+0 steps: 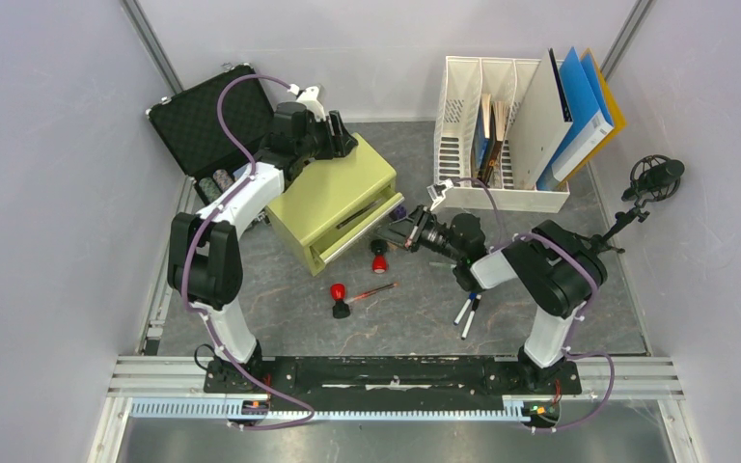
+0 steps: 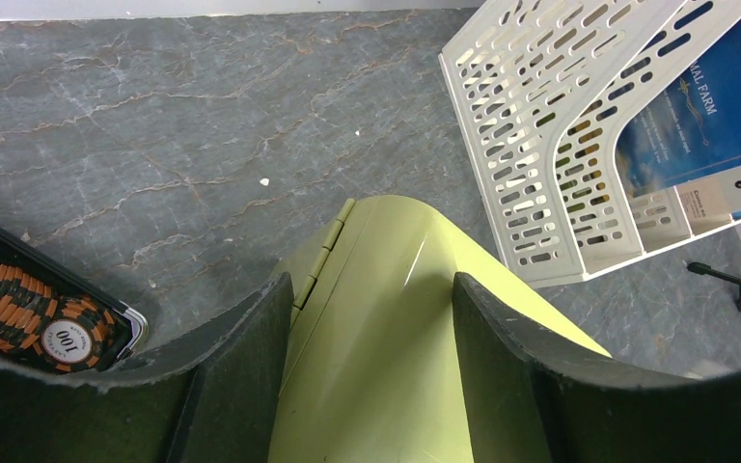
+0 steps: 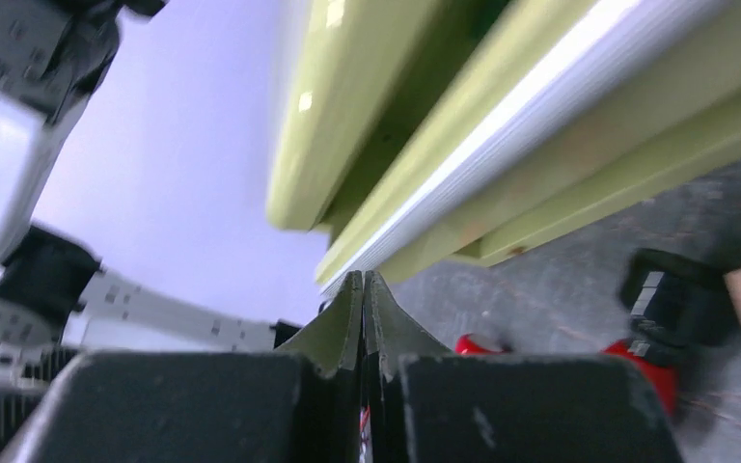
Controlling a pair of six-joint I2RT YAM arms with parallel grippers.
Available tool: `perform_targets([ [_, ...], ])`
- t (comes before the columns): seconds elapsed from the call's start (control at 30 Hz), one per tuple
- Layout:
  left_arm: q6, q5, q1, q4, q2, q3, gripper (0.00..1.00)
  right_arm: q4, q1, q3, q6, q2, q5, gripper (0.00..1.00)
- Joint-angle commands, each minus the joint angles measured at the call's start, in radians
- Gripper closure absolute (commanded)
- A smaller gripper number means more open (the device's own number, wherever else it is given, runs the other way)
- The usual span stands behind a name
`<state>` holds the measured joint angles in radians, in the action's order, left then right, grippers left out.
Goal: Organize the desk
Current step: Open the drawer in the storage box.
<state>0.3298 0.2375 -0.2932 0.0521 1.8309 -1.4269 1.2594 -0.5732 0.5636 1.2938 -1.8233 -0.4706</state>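
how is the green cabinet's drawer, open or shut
Partly open: the drawer juts out from the yellow-green cabinet, with a dark gap showing along its top.

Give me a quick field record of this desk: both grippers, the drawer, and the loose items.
left gripper: open, astride the rear top edge of the yellow-green drawer cabinet
right gripper: shut, tips close to the drawer front
drawer: slightly pulled out
loose on desk: red stamps, red pen, marker pens
back right: white file organizer holding blue folders
back left: open black case with poker chips
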Motion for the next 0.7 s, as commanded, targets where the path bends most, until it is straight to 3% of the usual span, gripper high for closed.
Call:
perform_targets([
  [0.0,-0.069,-0.07,-0.021,0.476,0.145,0.109,0.34,0.143,-0.026,-0.019,-0.074,0.092,-0.124,1.0],
  [0.2,-0.071,-0.067,-0.02,0.477,0.143,0.107,0.33,0.12,-0.023,-0.056,-0.115,0.124,-0.135,0.99],
  [0.33,-0.073,-0.064,-0.019,0.483,0.138,0.105,0.31,0.085,-0.011,-0.043,-0.175,0.132,-0.166,0.81],
  [0.57,-0.105,-0.068,-0.015,0.487,0.097,0.1,0.15,-0.186,0.061,0.066,-0.479,0.207,-0.279,0.56],
  [0.67,-0.133,-0.075,-0.012,0.497,0.07,0.081,0.08,-0.438,0.092,0.178,-0.708,0.234,-0.364,0.5],
])
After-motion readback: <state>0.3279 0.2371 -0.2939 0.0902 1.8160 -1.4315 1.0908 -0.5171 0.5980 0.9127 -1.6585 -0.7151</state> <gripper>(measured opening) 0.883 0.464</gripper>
